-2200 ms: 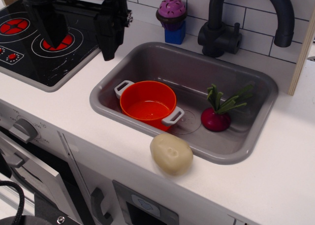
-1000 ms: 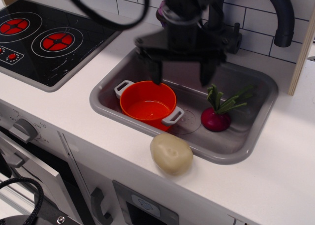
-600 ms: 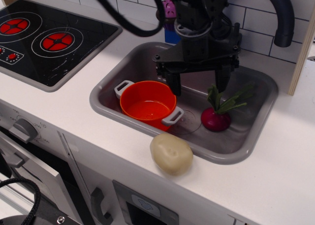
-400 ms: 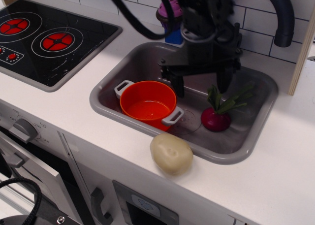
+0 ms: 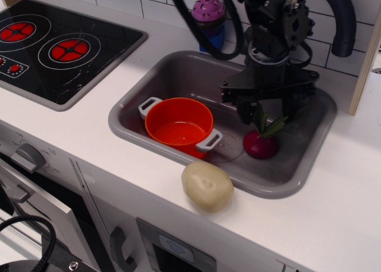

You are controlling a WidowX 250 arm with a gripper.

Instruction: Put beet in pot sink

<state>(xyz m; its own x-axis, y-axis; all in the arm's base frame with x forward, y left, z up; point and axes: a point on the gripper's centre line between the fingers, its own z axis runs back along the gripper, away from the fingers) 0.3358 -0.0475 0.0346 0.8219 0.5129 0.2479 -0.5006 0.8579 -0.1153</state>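
The magenta beet [image 5: 260, 144] with dark green leaves sits on the floor of the grey sink [image 5: 178, 69], at its right side. The orange pot [image 5: 178, 125] with light grey handles stands in the sink's left part and has nothing in it. My black gripper [image 5: 271, 112] hangs open right above the beet. Its two fingers straddle the leaves, one at the left [image 5: 244, 112] and one at the right. The fingers do not grip the beet. The gripper covers part of the leaves.
A beige potato-like lump [image 5: 207, 185] lies on the white counter at the sink's front edge. A purple toy cupcake on a blue block [image 5: 209, 19] and a dark faucet [image 5: 336, 16] stand behind the sink. A black hob [image 5: 53, 49] is at the left.
The gripper has come from over the hob, across the pot, to the right, and has dropped over the beet's leaves. The beet, pot and lump have not moved.
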